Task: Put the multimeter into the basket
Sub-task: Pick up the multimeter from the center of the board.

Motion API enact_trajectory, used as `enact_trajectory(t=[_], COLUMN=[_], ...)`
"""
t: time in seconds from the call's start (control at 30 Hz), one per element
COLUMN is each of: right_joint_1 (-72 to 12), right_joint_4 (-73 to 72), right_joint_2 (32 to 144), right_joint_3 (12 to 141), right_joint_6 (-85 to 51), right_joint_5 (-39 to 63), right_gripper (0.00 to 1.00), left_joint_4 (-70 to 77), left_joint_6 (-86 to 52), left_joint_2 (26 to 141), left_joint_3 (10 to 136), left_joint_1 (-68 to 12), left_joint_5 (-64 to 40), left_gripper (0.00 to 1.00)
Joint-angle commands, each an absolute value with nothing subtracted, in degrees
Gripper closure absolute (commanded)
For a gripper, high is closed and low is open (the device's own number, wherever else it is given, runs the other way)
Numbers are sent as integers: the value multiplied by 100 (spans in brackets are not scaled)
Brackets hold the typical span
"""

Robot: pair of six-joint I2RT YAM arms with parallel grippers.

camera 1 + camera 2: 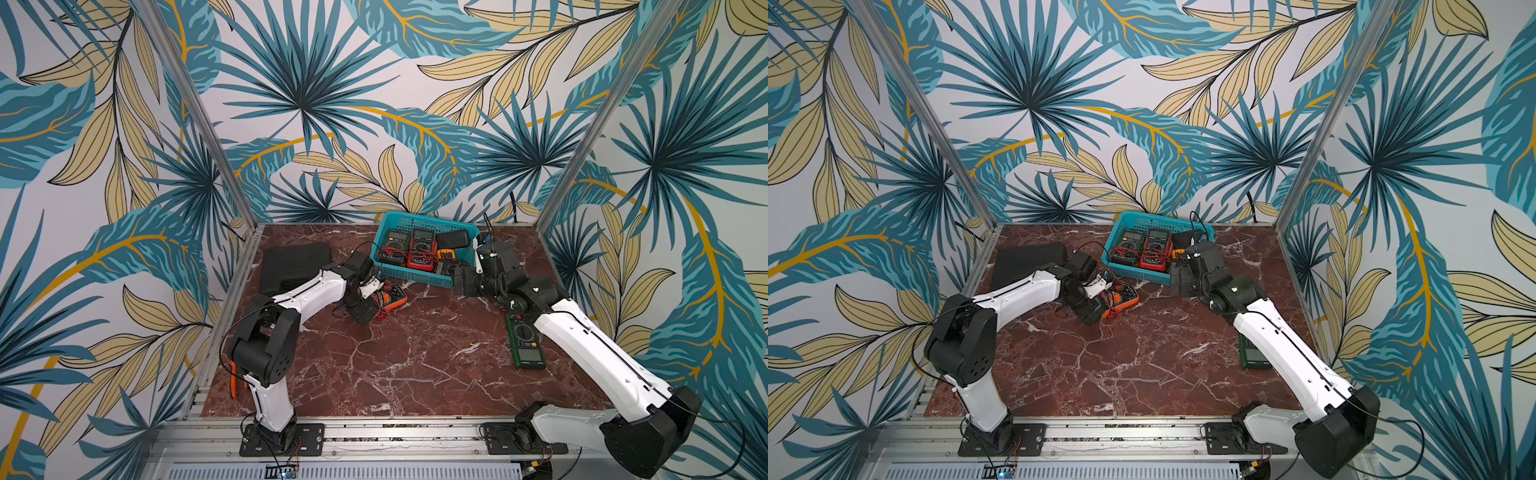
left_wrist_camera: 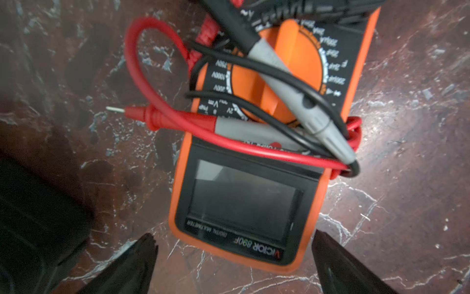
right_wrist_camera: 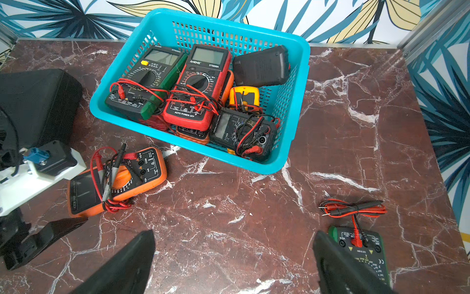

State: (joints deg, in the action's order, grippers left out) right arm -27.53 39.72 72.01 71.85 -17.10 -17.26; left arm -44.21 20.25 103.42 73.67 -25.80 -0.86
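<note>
Lying on the marble: the orange multimeter [image 2: 244, 203], face up on the table [image 1: 415, 365], outside the basket [image 3: 229, 29] and near its front corner on the left arm's side.
Probe leads [image 2: 178, 117]: red and black, coiled loosely across the orange meter's dial.
Left gripper [image 2: 235, 238]: fingers spread wide, straddling the meter's display end, clamped on nothing.
Basket contents: a red meter [image 3: 201, 84], a dark meter [image 3: 145, 79] and several more, tangled in leads.
Right gripper [image 3: 234, 234]: spread wide and empty, above bare marble in front of the basket.
Green multimeter [image 1: 525, 345]: flat on the table beside the right arm, its bundled leads [image 3: 353, 209] just beyond it.
Black case [image 1: 295, 266]: flat at the back, behind the left arm.
</note>
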Motion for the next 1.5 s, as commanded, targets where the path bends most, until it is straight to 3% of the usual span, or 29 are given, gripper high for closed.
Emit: enact_trajectory(t=[0.0,0.43,0.93,1.0,1.1,1.2,1.33,1.47], right_joint_1=[-2765,-2773,-2765,-2768,-2767,-2760,-2764,-2765], right_joint_4=[4007,4043,4025,4019,4025,4025,4024,4025], right_joint_2=[7219,7207,7310,7289,7253,7231,7264,7258], right_joint_3=[7094,7084,7059,7037,7007,6989,7022,7042], right_joint_6=[-1665,-1658,-1627,-1626,-1610,-1601,-1680,-1817], right_joint_5=[-1853,-1999,-2135,-2198,-2317,-2397,-2487,-2569], right_gripper=[1,1,1,1,0,0,1,1], left_joint_4=[-4600,-5269,-4767,-4640,-4456,-4361,-4354,-4290], left_joint_6=[2636,3059,2443,2303,2142,2010,1768,1280], left_joint_2=[10373,11208,11486,11424,11145,10760,10230,9600], left_joint_3=[7708,8536,8122,7991,7736,7469,7224,6949], left_joint_1=[-2506,-2419,-2574,-2577,-2593,-2610,-2645,-2688], left_joint_5=[-420,-1097,-391,-441,-637,-723,-787,-799], left_gripper=[0,0,2,9,28,56,70,93])
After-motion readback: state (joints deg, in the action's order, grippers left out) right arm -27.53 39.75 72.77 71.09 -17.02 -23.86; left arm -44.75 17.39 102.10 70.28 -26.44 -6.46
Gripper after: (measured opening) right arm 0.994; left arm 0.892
